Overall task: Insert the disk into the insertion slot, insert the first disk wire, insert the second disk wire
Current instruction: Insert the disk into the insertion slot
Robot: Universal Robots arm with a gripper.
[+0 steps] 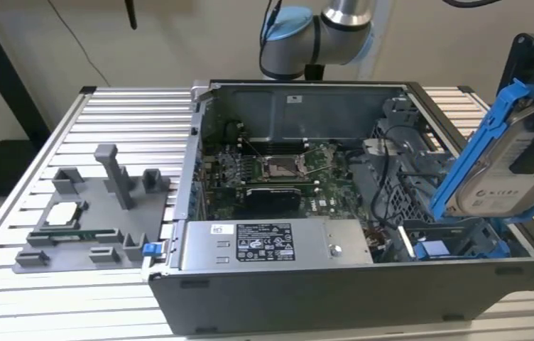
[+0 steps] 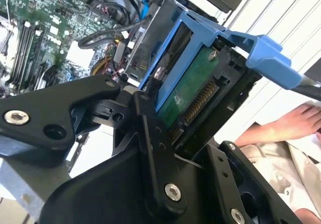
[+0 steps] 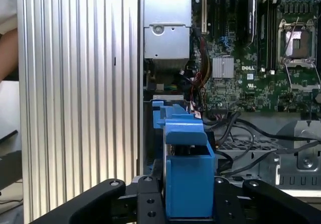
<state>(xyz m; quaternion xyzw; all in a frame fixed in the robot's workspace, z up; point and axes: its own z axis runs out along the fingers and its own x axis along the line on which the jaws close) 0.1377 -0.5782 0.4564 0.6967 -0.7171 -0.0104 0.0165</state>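
Blue-framed disk point(image 1: 511, 170) clenched in claw point(image 3: 186, 198), tilted steeply on edge, hanging over insertion slot point(image 1: 451, 231)

- I count one disk point(image 1: 511, 174), at the exterior view's right.
- One open computer case point(image 1: 343, 302), centre.
- One power-supply box point(image 1: 267, 244) and one motherboard point(image 1: 277, 170) inside it.
- One grey fixture plate point(image 1: 96, 220), at the exterior view's left.
- One person's arm point(image 2: 281, 128), in the second wrist view.

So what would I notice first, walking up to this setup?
Your eye lands on the disk, bright blue-framed, clamped in the gripper and tilted in the air over the open computer case at the exterior view's right. Next comes the green motherboard exposed in the middle of that case, then a grey parts fixture on the ribbed table at the exterior view's left.
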